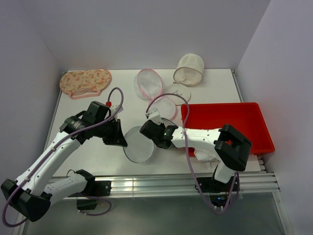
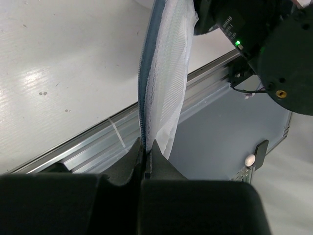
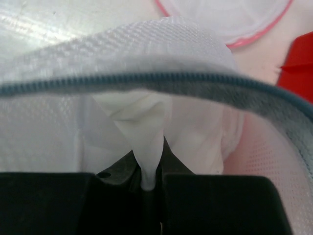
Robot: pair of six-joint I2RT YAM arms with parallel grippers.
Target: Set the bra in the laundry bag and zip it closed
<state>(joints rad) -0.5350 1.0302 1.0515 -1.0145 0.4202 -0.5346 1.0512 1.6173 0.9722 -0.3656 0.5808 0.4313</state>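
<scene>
The laundry bag (image 1: 138, 145), round white mesh with a blue-grey zipper rim, is held up between my two grippers near the table's front edge. My left gripper (image 1: 122, 139) is shut on its left rim; in the left wrist view the jaws (image 2: 145, 147) pinch the zipper edge (image 2: 142, 93), with the mesh hanging edge-on. My right gripper (image 1: 149, 130) is at the bag's right side. In the right wrist view it (image 3: 149, 172) is shut on a fold of the bra (image 3: 146, 132), soft white fabric that sits just under the zipper rim (image 3: 146, 81) among the mesh.
A red tray (image 1: 244, 122) stands at the right, also in the right wrist view (image 3: 299, 58). A pink-rimmed mesh bag (image 1: 149, 83) and pink-rimmed discs (image 1: 165, 105) lie behind. A peach floral bag (image 1: 85, 82) is back left, a white mesh pouch (image 1: 189, 69) back centre.
</scene>
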